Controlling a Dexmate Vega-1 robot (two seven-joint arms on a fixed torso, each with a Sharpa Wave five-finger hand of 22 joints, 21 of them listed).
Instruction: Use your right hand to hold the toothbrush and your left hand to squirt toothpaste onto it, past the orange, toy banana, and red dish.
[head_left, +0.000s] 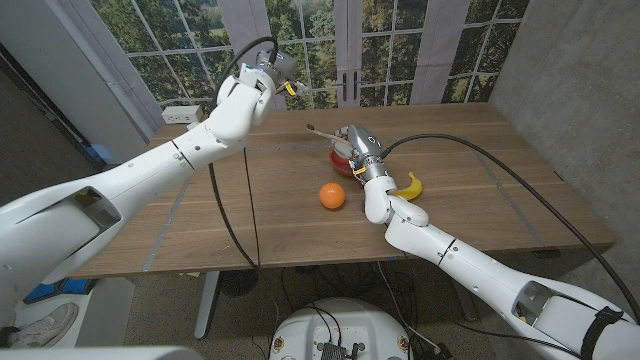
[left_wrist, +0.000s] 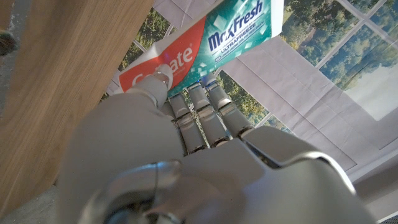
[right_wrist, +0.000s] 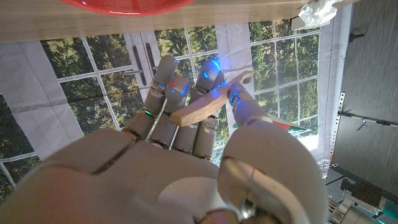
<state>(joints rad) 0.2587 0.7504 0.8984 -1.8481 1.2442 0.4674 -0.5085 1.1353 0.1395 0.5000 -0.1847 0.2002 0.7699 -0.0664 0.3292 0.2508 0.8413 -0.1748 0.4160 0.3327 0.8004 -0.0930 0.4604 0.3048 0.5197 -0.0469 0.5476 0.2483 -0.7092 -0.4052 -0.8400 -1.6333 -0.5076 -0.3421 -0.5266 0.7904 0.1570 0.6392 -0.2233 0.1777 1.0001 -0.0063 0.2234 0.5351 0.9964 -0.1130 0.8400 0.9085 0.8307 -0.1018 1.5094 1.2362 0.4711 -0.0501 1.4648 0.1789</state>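
You've got both tools up; step in hand is bringing tube to brush. Going big to small: table (head_left: 470, 150) spans the head view. L hand (head_left: 268, 70) is raised at 11 o'clock of the table, near the far edge, and grips the tube (left_wrist: 205, 46) w/ fingers (left_wrist: 199, 106) wrapped round it; which way the nozzle points I can't tell. R hand (head_left: 358, 148) sits just right of table centre, closed round the brush (head_left: 322, 131), its wooden handle (right_wrist: 205, 107) pinched by thumb and fingers, tip sticking out toward 10 o'clock. Dish (head_left: 343, 162) lies right under and behind the R hand. Banana (head_left: 408, 186) is at 4 o'clock of that hand, close by the forearm. Orange (head_left: 332, 196) is at 7 o'clock of it, on bare wood.

Hands are well apart. Next, I'd judge: swing L hand toward 4 o'clock, over the dish, get the nozzle above the bristles, keep R steady, then squeeze. Cap state isn't visible; check it first.
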